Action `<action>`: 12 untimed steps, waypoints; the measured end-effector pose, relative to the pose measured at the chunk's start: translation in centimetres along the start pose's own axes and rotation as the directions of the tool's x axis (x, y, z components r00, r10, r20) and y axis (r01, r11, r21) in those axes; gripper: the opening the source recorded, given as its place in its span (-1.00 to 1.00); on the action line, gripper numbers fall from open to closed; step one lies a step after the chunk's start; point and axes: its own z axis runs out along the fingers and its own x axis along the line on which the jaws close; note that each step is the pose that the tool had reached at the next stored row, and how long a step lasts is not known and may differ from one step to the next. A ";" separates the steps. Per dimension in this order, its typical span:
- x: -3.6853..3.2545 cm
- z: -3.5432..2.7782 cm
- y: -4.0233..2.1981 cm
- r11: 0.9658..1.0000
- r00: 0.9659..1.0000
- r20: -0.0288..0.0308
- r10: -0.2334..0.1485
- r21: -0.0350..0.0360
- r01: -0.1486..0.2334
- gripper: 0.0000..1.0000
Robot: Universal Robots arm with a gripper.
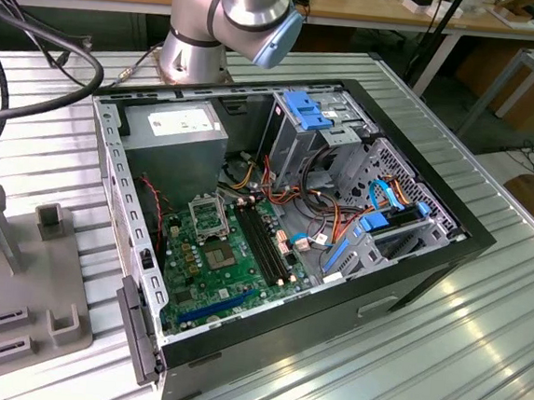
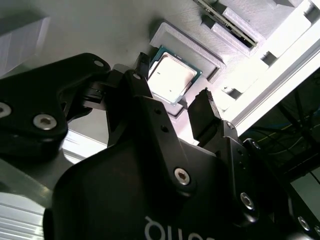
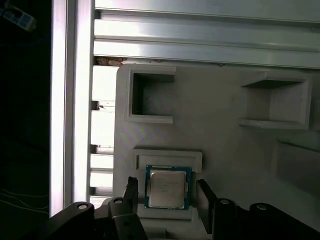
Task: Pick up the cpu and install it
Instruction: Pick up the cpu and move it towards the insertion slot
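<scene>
The cpu [image 3: 167, 187] is a small square chip with a silvery top and a green rim. It lies flat in a shallow recess of the grey printed fixture [image 3: 220, 107]; the second wrist view shows the cpu [image 2: 172, 75] too. My gripper [image 3: 168, 196] is open and straddles the chip, one black finger [image 3: 205, 194] on each side with a narrow gap to the chip's edges. In the second wrist view the gripper [image 2: 172, 82] hovers just over the chip, and a fingertip [image 2: 202, 107] stands beside it. The metal-framed socket [image 1: 211, 216] sits on the green motherboard [image 1: 228, 276] inside the open PC case.
The grey fixture [image 1: 17, 272] stands on the slatted aluminium table [image 1: 421, 363] at the exterior view's left, beside the black case [image 1: 411, 269]. Drive cages, cables and memory slots [image 1: 263, 242] crowd the case. The arm's base [image 1: 196, 44] stands behind it.
</scene>
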 end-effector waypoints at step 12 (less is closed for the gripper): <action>-0.03 0.67 0.07 1.000 1.000 0.000 0.000 0.000 0.000 0.17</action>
